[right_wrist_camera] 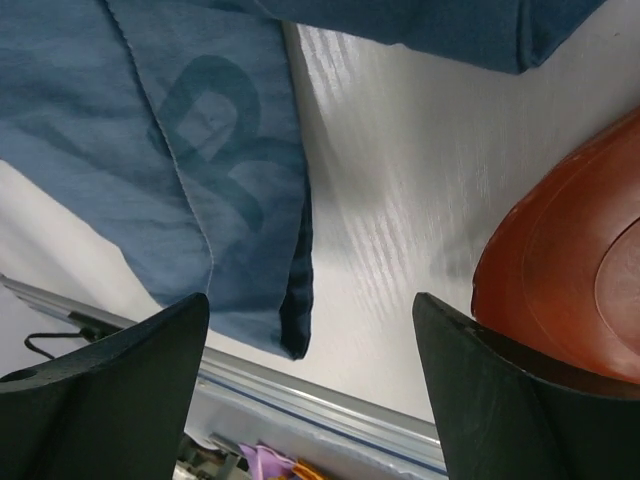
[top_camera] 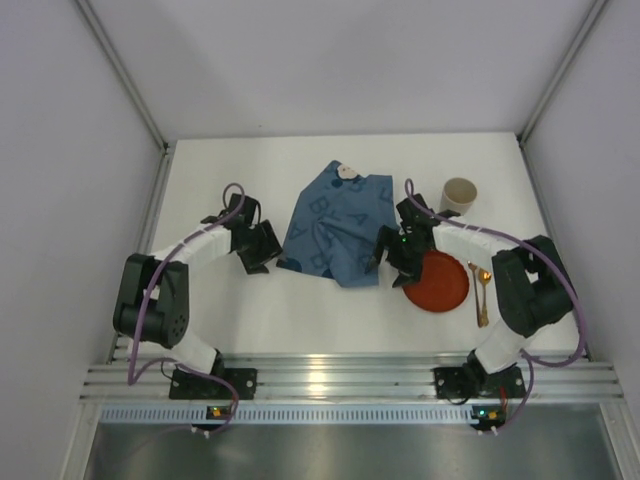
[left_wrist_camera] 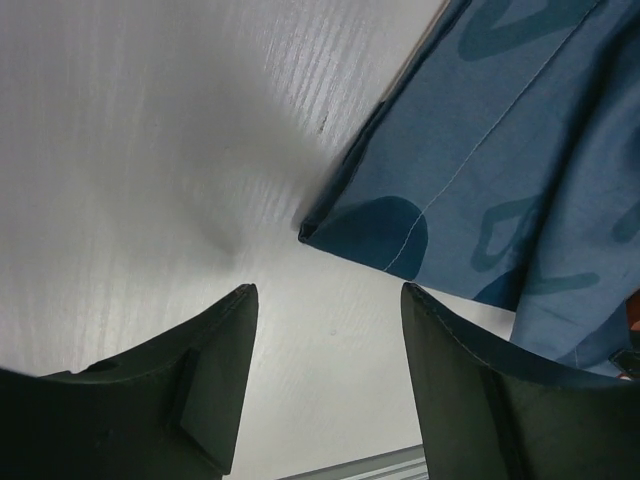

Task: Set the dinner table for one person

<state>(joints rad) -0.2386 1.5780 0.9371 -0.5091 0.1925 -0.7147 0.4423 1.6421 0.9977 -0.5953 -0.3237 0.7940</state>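
While left gripper (left_wrist_camera: pixel 325 295) and right gripper (right_wrist_camera: pixel 310 297) gape, placemat (top_camera: pixel 335 225) corners lie between; plate (top_camera: pixel 440 282) beside right.

matte white dinner table (top_camera: pixel 300 310), stitched blue cloth placemat (top_camera: pixel 335 225), glossy red plate (top_camera: pixel 440 283).

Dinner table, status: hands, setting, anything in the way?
Left hand open, empty, by rumpled blue letter-printed cloth placemat. Right hand open, empty, between it and round red plate. Large white tabletop: plate off placemat.
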